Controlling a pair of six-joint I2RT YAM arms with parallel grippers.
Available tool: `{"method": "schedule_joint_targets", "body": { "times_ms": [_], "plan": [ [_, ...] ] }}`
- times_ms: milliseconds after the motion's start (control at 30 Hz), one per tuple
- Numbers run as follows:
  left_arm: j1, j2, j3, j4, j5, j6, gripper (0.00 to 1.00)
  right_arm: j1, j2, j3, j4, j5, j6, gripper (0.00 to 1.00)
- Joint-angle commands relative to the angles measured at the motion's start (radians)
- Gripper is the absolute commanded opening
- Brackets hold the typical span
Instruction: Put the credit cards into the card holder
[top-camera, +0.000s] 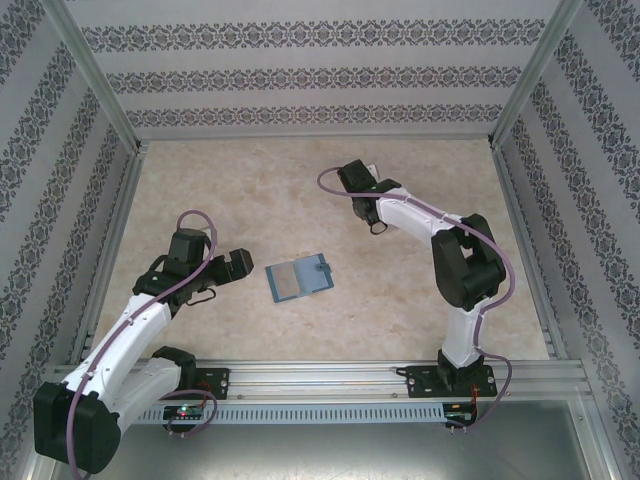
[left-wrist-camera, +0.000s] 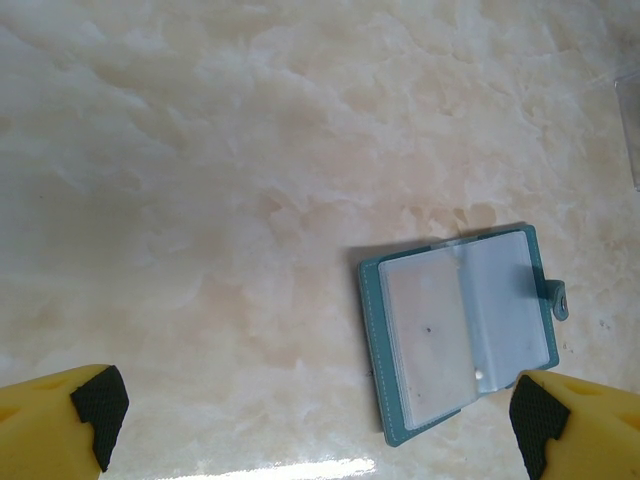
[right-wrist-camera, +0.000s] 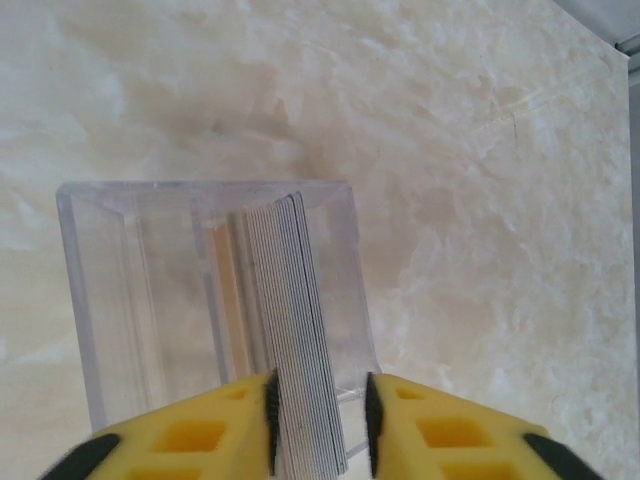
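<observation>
Left of card holder (top-camera: 300, 277) — left claw (top-camera: 238, 263) wide open; beyond it, right claw (right-wrist-camera: 318, 405) parted, straddling credit cards (right-wrist-camera: 290, 300) in clear stand (right-wrist-camera: 110, 290).

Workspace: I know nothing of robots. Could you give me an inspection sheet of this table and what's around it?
Surface: table, pale marbled top, looks clean.
Job's things: holder lies flat and open, clear sleeves up, between the arms; cards stand on edge as a stack in a clear stand.
Clutter: nothing seen.
Grippers: left gripper wide open, over the table beside the holder, holding nothing; right gripper straddles the cards, a gap showing on one side, not yet clamped.
Cables: purple cables loop along both arms, off the table.
Surroundings: patterned walls on three sides; metal rail at the near edge.
</observation>
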Motion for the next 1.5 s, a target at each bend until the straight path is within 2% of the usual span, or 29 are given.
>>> {"method": "schedule_joint_targets", "body": {
  "times_ms": [0, 267, 433, 533, 700, 800, 900, 1267, 1467],
  "plan": [
    [-0.008, 0.001, -0.021, 0.015, -0.013, 0.001, 1.00, 0.014, 0.001, -0.018, -0.001, -0.003, 0.027, 0.38],
    [-0.008, 0.023, -0.013, 0.020, -0.006, 0.010, 1.00, 0.017, -0.004, -0.034, -0.008, 0.006, 0.039, 0.42],
    [-0.008, 0.030, -0.010, 0.020, -0.011, 0.008, 1.00, -0.010, -0.074, -0.027, -0.010, -0.086, 0.054, 0.44],
    [-0.008, 0.044, -0.006, 0.028, 0.001, 0.007, 1.00, -0.054, -0.108, -0.026, -0.008, -0.204, 0.067, 0.45],
    [-0.009, 0.048, -0.017, 0.041, 0.005, 0.003, 1.00, -0.162, -0.090, -0.015, -0.003, -0.541, 0.106, 0.51],
    [-0.009, 0.057, 0.006, 0.013, 0.004, 0.012, 1.00, -0.196, -0.067, -0.026, 0.016, -0.647, 0.117, 0.58],
    [-0.008, 0.051, -0.008, 0.031, 0.001, 0.009, 1.00, -0.212, -0.032, -0.010, 0.018, -0.729, 0.111, 0.60],
    [-0.008, 0.100, 0.020, 0.030, 0.046, 0.009, 1.00, -0.218, 0.037, 0.032, 0.009, -0.812, 0.118, 0.60],
    [-0.007, 0.108, 0.031, 0.026, 0.049, 0.012, 1.00, -0.219, -0.006, 0.003, 0.049, -0.868, 0.141, 0.54]
  ]
}}
